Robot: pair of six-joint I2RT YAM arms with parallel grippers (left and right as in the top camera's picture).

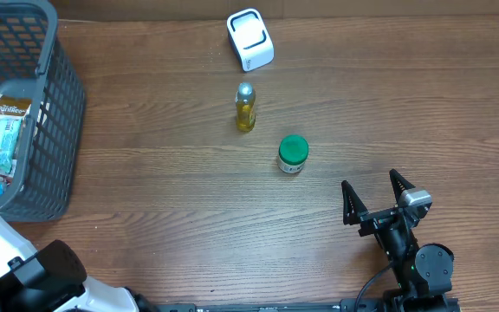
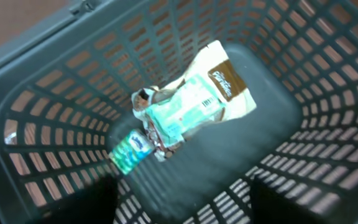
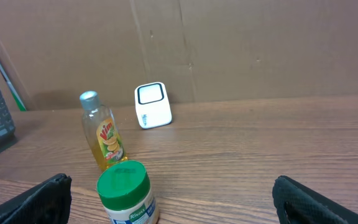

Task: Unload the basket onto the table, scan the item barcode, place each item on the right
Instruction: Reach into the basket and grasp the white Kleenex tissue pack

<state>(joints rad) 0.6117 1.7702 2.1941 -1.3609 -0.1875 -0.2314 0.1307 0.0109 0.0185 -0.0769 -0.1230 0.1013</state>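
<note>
Three wrapped goods lie in the grey mesh basket at the far left of the desk: a teal packet, its barcode facing up, on a white and brown bag, and a smaller blue and white wrapper touching its lower end. The left pincer hangs above the basket floor, its two dark, blurred fingers standing apart with nothing between them, clear of the packet. In the middle of the desk, at the far edge, stands the white scanner. Just nearer than it, a small bottle of yellow liquid with a silver cap stands upright. A jar with a green lid stands near the bottle, a little to the right and nearer, not touching it. The right pincer rests at the near right, released wide and grasping nothing, well apart from the jar and aimed toward the far side, where the bottle, jar and scanner show in its wrist view against a brown cardboard wall.
</note>
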